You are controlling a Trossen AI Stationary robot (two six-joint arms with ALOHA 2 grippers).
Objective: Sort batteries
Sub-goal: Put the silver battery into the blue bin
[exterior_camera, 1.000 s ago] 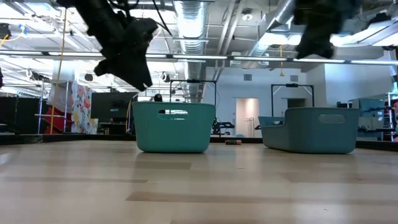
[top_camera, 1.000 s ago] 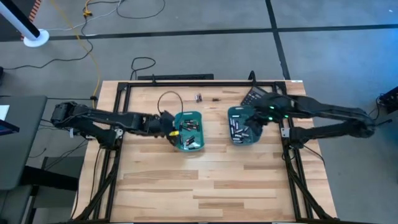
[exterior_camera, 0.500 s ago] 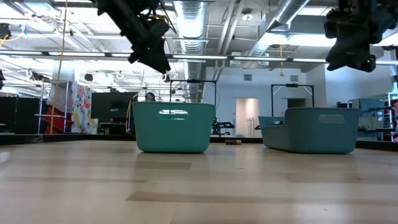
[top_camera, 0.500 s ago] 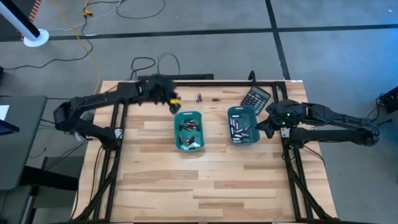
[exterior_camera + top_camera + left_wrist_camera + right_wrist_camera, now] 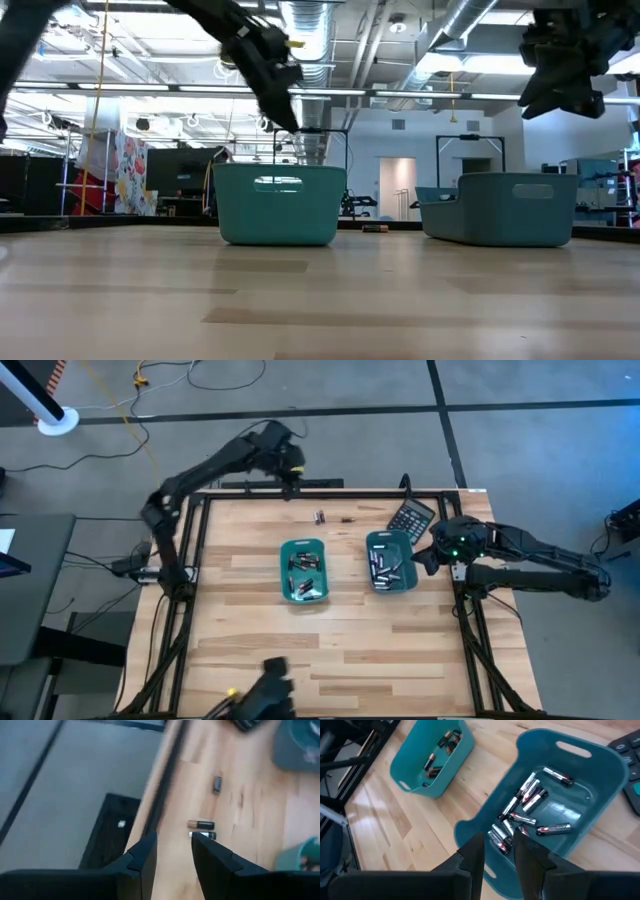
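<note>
left gripper (image 5: pixel 172 855) hovering slightly parted, empty | 2 loose batteries (image 5: pixel 201 829) lying just ahead, crosswise | right gripper (image 5: pixel 499 851) parted, empty, waiting over tray (image 5: pixel 600 790)

You have a light wooden table (image 5: pixel 330 650) carrying two teal trays: the left tray (image 5: pixel 303 570) near the middle, the right tray (image 5: pixel 391 560) just beside a black calculator (image 5: pixel 410 516). Three loose batteries (image 5: pixel 320 517) lie near the far edge

Table (image 5: pixel 340 650) shows pale wood planks, smooth and matt; trays (image 5: pixel 600 775) look like teal plastic, faintly glossy; batteries (image 5: pixel 530 795) gleam metallic.
</note>
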